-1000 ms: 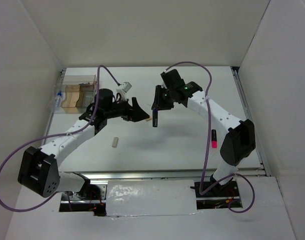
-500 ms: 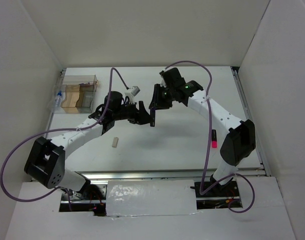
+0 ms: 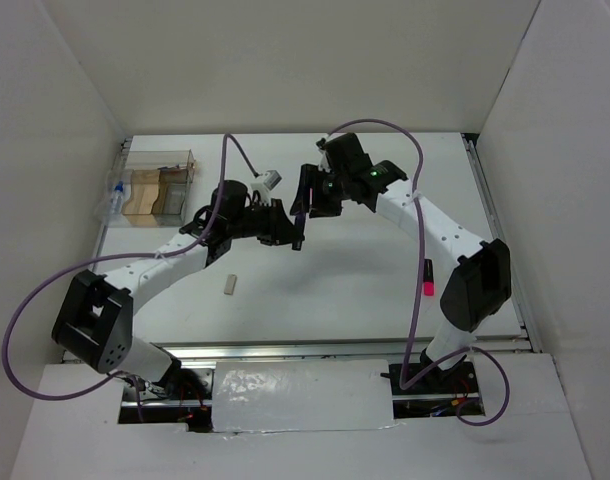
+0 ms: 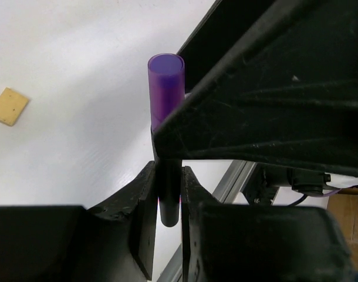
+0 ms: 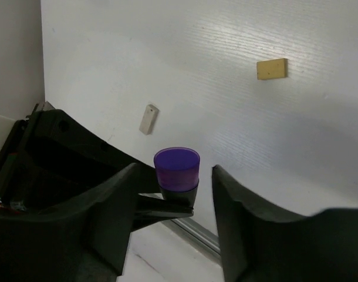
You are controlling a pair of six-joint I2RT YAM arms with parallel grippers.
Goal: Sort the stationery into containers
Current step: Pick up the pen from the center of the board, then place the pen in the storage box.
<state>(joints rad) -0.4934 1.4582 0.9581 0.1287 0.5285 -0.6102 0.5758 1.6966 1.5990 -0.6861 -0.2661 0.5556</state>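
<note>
The dark purple marker [image 3: 301,226] hangs upright above the table's middle, between both grippers. My left gripper [image 3: 289,232] is shut on its dark lower barrel [image 4: 168,202], both fingers [image 4: 145,200] pressed against it, the purple end [image 4: 166,79] sticking out. My right gripper [image 3: 307,202] stands open around the purple end [image 5: 176,167], with a gap on each side. A tan eraser block [image 3: 230,284] lies on the table in front of the left arm. A second tan eraser [image 5: 272,69] shows in the right wrist view. The clear container [image 3: 157,188] sits at the back left.
A pink-black marker [image 3: 426,278] lies at the right beside the right arm's lower link. A clear blue-capped tube [image 3: 114,196] rests against the container's left side. Tan and brown blocks show through the container walls. White walls enclose the table on three sides.
My left gripper moved right to the marker and shut on its lower barrel. My right gripper, which held the marker, has opened its jaws off it.
</note>
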